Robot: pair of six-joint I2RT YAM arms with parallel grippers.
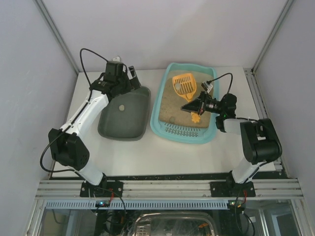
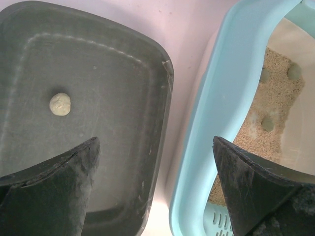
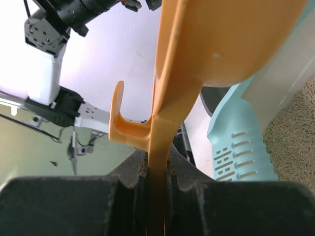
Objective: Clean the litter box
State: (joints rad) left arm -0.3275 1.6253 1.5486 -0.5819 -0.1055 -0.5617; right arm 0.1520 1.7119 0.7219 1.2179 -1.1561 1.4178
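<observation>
Several clumps [image 2: 268, 123] sit in litter box [image 1: 160, 105], mid-bench [image 1: 147, 152], beside grey tray [image 1: 142, 105]. Right jaws pinch scoop [image 1: 184, 84] handle; left jaws spread. Best: slide shallow under one clump, sift, carry level.

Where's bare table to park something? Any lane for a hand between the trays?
Free: the near table strip in front of both trays. Tight: the slit between grey tray and litter box, with the left gripper hanging left of it. Right of the box, the right arm crowds that side.
</observation>
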